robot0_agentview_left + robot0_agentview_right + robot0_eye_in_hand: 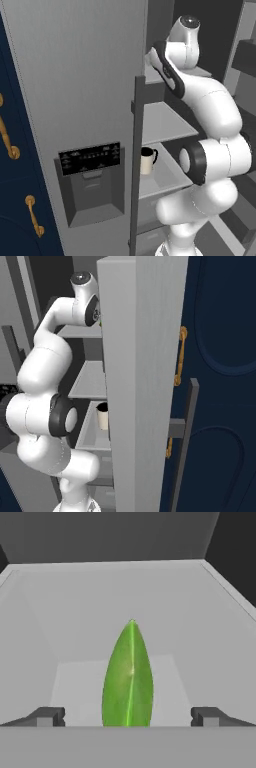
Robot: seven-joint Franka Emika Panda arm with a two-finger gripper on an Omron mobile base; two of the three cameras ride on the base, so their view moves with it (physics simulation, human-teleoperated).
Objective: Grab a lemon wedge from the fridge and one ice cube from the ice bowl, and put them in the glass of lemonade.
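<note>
**End effector spread wide around the lemon wedge on a fridge shelf**

In the hand view the end effector point(128, 716) is open, its two dark fingertips point(47, 716) well apart at 8 and 4 o'clock. The lemon wedge point(128, 677) stands between them on the pale shelf point(75, 682), its point toward 12 o'clock, touching neither tip. From the left base view the arm reaches into the open fridge point(75, 75); a cream mug point(147, 160) sits on a lower shelf.
</note>
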